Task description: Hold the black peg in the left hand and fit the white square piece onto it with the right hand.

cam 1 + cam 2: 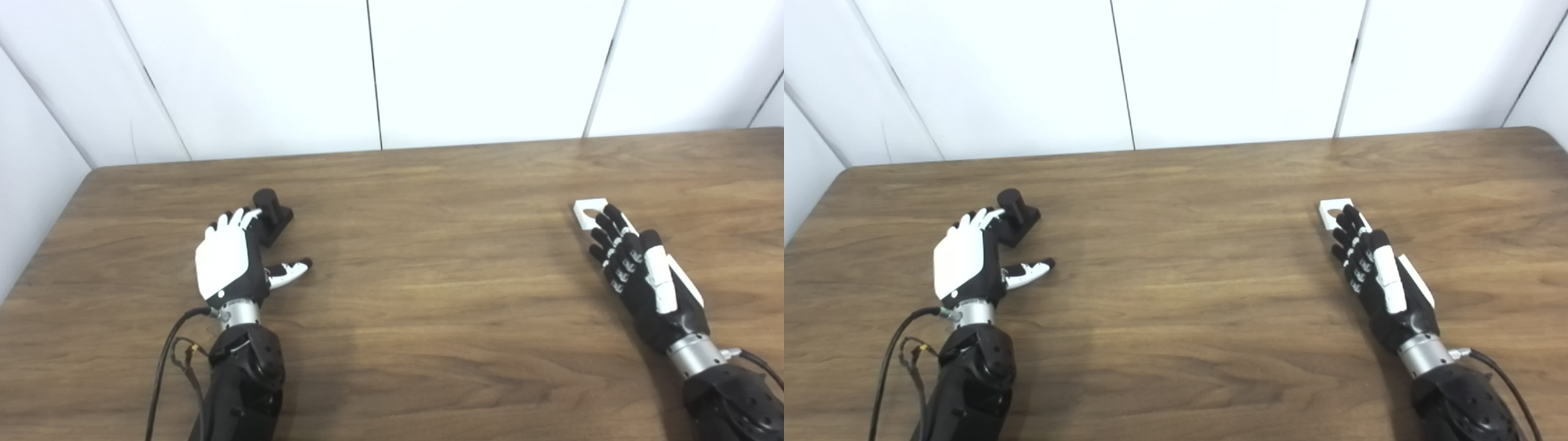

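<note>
The black peg [272, 211], a short cylinder on a black square base, stands on the wooden table [429, 275] at the left. My left hand [229, 260] lies just in front of it, open, fingertips reaching the peg's near side and thumb spread to the right. At the right, the white square piece [589, 211] with a round hole lies flat on the table. My right hand [637, 269] is open with its fingers stretched out over the piece's near part, hiding some of it. Neither hand holds anything.
White wall panels [373, 73] stand right behind the table's far edge. The table's left corner is rounded. Cables [165, 349] hang beside my left forearm. Bare wood lies between the two hands.
</note>
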`<state>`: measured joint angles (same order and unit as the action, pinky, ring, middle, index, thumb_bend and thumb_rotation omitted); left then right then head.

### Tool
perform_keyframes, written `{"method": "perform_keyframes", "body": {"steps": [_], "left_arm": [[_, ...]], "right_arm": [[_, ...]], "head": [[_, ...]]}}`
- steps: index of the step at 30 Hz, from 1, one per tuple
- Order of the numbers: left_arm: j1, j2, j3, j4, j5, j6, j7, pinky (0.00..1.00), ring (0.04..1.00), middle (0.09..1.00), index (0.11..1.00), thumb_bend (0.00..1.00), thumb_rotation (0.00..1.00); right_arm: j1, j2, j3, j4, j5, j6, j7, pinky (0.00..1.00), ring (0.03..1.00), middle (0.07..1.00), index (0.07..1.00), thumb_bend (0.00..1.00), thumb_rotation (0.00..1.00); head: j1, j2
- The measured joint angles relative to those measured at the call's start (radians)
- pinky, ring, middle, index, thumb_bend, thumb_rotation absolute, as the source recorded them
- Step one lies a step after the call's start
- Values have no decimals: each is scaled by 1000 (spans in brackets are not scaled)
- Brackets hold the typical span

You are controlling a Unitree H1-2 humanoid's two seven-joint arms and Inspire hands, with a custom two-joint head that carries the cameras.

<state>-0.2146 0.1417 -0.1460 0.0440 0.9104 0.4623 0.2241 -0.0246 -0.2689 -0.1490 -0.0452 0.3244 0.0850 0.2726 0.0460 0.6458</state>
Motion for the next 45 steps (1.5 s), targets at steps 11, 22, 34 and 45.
{"method": "perform_keyframes", "body": {"steps": [11, 22, 34, 45], "left_arm": [[27, -27, 88, -180, 30, 7, -124, 972, 978, 925, 864, 859, 340], [33, -73, 183, -286, 79, 8, -248, 881, 972, 920, 863, 847, 293], [-72, 7, 155, -90, 193, 9, -273, 950, 960, 902, 750, 820, 402], [-112, 44, 110, 34, 209, 8, -275, 955, 952, 906, 742, 839, 507]], "right_arm": [[0, 0, -1, 1, 3, 1, 0, 1000, 1000, 1000, 1000, 668, 957], [-1, -1, 0, 4, 3, 0, 1, 1000, 1000, 1000, 1000, 672, 963], [-3, -2, -2, 8, 7, 0, 11, 1000, 1000, 1000, 1000, 652, 959], [-4, -5, -2, 10, 7, -1, 19, 1000, 1000, 1000, 1000, 641, 956]], "head": [[8, 0], [14, -8], [11, -11], [9, -14]]}}
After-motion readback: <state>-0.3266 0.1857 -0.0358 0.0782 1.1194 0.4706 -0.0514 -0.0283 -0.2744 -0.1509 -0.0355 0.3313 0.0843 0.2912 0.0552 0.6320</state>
